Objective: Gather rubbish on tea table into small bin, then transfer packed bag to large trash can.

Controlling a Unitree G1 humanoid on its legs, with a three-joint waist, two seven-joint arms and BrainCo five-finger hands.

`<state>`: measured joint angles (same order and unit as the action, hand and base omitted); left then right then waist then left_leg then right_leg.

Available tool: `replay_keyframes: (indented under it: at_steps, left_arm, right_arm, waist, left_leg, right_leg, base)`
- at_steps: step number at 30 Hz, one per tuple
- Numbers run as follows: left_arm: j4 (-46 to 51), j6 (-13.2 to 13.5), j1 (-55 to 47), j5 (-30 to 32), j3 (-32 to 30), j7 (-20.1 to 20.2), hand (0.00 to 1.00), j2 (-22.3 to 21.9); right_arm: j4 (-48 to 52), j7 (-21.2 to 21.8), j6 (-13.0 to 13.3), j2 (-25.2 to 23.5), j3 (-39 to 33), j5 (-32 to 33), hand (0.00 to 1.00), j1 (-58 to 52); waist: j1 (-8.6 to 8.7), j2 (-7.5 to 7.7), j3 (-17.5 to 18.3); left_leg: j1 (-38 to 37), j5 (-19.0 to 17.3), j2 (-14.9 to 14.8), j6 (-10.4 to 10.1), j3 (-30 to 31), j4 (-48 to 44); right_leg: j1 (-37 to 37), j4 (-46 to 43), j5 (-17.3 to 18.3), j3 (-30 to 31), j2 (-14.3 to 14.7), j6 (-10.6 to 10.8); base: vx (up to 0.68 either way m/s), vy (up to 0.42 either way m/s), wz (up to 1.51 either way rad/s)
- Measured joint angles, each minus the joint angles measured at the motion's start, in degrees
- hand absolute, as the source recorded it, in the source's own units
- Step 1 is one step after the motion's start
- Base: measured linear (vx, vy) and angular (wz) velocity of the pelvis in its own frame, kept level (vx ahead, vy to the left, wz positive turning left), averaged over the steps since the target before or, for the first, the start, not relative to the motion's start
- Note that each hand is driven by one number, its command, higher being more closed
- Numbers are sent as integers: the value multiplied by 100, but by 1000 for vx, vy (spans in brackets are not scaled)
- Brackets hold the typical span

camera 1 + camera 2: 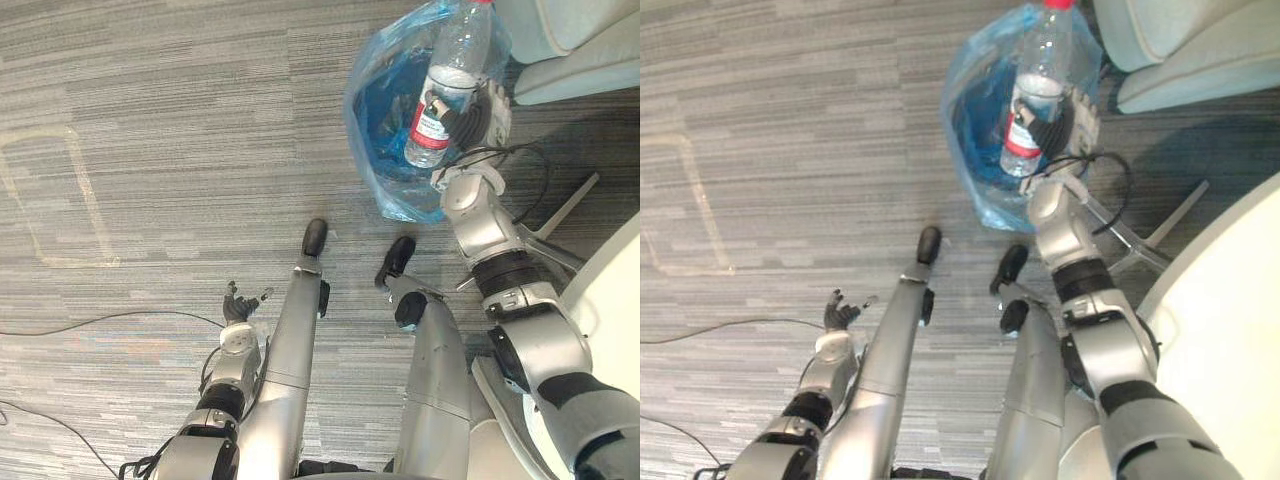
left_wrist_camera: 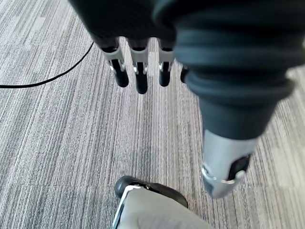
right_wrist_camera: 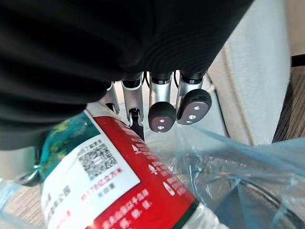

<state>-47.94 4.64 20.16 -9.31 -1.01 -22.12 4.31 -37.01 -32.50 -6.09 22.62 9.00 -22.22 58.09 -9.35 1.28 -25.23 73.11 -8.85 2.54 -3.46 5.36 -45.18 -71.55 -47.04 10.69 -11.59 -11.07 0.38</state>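
A clear plastic bottle [image 1: 450,80] with a red-and-white label and a red cap hangs over the mouth of the small bin lined with a blue bag [image 1: 372,120]. My right hand [image 1: 487,112] is shut on the bottle at its labelled middle; up close, the label [image 3: 119,191] sits under the fingers [image 3: 162,114], with blue bag film [image 3: 248,162] just beyond. The bottle leans with its cap away from me. My left hand [image 1: 238,305] hangs low at my left side over the carpet, fingers [image 2: 138,71] relaxed and holding nothing.
A pale grey sofa [image 1: 570,40] stands right behind the bin. The white tea table's edge [image 1: 1230,320] runs along the right side, with slim metal legs [image 1: 565,210] on the floor beside it. Faint tape marks [image 1: 60,200] lie on the grey carpet at left.
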Motion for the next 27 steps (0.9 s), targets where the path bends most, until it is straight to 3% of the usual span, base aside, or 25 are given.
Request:
replay_keyframes:
  at_steps: [14, 21, 27]
  left_arm:
    - [3, -36, 0, -102, 94, 117, 0, 131]
    - [2, -71, 0, -112, 65, 113, 0, 197]
    - [-2, -130, -7, -108, -34, 114, 0, 219]
  right_arm:
    - [919, -63, 39, -28, 72, 170, 0, -404]
    - [1618, 66, 69, -311, 242, -322, 0, -1324]
    - [1603, 240, 92, -547, 339, -726, 0, -1832]
  waist:
    - [-7, -4, 6]
    - [14, -6, 25]
    - [41, 3, 75]
  left_leg:
    - [155, -11, -187, 16, -139, -166]
    - [139, -11, -337, 16, -180, -178]
    - [51, -8, -440, 12, -213, -152]
  right_leg:
    - [-151, -54, -20, 15, 108, -56]
    - [-125, 56, -103, 13, 244, -147]
    - [-38, 167, -181, 17, 346, -169]
  base:
    - [-40, 16, -5]
    - [-36, 9, -10]
    - [-32, 5, -9]
